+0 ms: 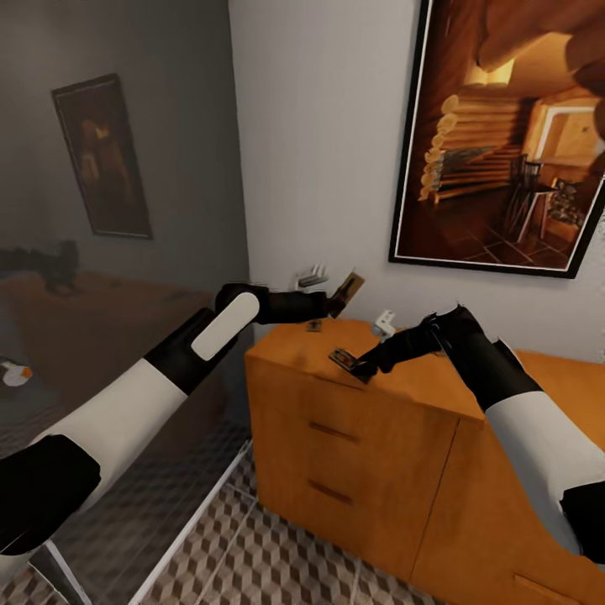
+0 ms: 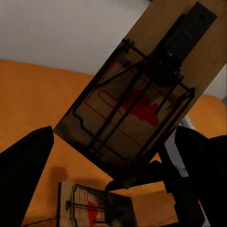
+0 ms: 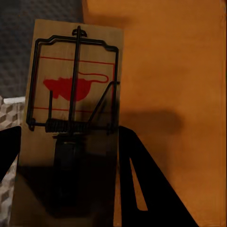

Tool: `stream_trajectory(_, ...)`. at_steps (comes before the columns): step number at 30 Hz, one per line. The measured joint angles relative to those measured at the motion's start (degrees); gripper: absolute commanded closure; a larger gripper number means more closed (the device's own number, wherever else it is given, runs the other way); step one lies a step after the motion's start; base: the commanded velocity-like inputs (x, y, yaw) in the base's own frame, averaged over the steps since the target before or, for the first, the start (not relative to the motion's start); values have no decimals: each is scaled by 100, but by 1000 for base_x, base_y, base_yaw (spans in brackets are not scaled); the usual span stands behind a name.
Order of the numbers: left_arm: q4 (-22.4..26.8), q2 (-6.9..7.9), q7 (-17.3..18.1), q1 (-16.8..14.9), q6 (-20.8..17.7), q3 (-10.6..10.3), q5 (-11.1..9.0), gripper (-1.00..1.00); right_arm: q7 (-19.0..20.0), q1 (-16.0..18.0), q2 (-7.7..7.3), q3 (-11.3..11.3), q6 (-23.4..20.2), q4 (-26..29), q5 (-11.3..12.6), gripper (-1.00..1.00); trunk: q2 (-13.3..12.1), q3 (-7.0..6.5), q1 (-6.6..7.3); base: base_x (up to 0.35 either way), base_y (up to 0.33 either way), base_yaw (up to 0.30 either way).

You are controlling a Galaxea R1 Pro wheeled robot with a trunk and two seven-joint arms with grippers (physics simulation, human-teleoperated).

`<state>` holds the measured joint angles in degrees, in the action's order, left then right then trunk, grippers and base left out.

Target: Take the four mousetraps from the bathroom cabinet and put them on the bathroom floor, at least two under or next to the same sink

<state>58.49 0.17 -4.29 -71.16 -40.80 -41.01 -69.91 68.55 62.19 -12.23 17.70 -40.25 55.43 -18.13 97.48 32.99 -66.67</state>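
Note:
The orange-brown cabinet (image 1: 353, 437) stands against the white wall. My left gripper (image 1: 340, 300) is shut on one mousetrap (image 1: 350, 288), holding it tilted in the air above the cabinet top; close up, this mousetrap (image 2: 142, 94) sits between the dark fingers (image 2: 26, 175). Below it another mousetrap (image 1: 315, 325) (image 2: 92, 208) lies flat on the top. My right gripper (image 1: 363, 368) is shut on a third mousetrap (image 1: 342, 359) (image 3: 71, 94) at the cabinet's front left edge, partly over the bathroom floor (image 1: 269, 555). The sink is out of view.
A large framed picture (image 1: 504, 134) hangs above the cabinet. Two small white parts of my grippers' wrists show above the cabinet top. A grey glassy panel (image 1: 109, 252) with a pale frame closes off the left side. Patterned floor lies open before the drawers.

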Motion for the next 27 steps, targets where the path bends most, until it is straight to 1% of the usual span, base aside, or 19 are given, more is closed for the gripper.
stream_trajectory(1,-20,11,0,17,-1,-4,3,100,-218,-24,8,-7,-3,-2,6,100,0,0,1,-128,0,0)
stream_trajectory(2,-31,17,0,29,-2,-6,3,100,-342,-34,12,-9,-5,-3,11,100,0,0,1,-82,0,0)
stream_trajectory(5,-103,33,-2,104,-4,-64,10,100,-1026,-100,25,-18,-31,-10,46,100,0,0,2,-36,0,0)
stream_trajectory(6,-126,39,-3,134,-4,-102,12,100,-1175,-123,27,-31,-35,-9,52,100,0,0,2,-17,0,0)
stream_trajectory(8,-146,74,-1,169,-4,-162,15,100,-1307,-153,29,-74,-39,-7,58,100,0,0,3,-9,0,0)
stream_trajectory(10,-153,119,1,189,-4,-229,12,100,-1376,-169,30,-121,-41,-6,63,100,0,-1,3,-5,0,0)
stream_trajectory(12,-158,156,5,205,-4,-348,5,100,-1417,-179,25,-159,-42,-10,64,100,0,0,3,-2,0,0)
stream_trajectory(17,-145,178,14,214,-4,-620,-18,100,-1442,-231,12,-186,-40,-9,62,100,0,-1,3,0,0,0)
stream_trajectory(21,-114,193,15,215,-4,-669,-24,100,-1453,-270,3,-193,-27,-6,53,100,0,-1,3,0,0,0)
stream_trajectory(23,-99,203,16,215,-4,-686,-29,100,-1458,-377,-12,-219,1,9,48,100,0,-1,3,0,0,0)
stream_trajectory(25,-59,247,17,215,-11,-690,-34,100,-1461,-435,-13,-332,17,26,41,100,0,-1,3,0,0,0)
stream_trajectory(27,70,342,21,215,-17,-691,-41,100,-1462,-461,-9,-543,28,45,29,100,1,-1,3,0,0,0)
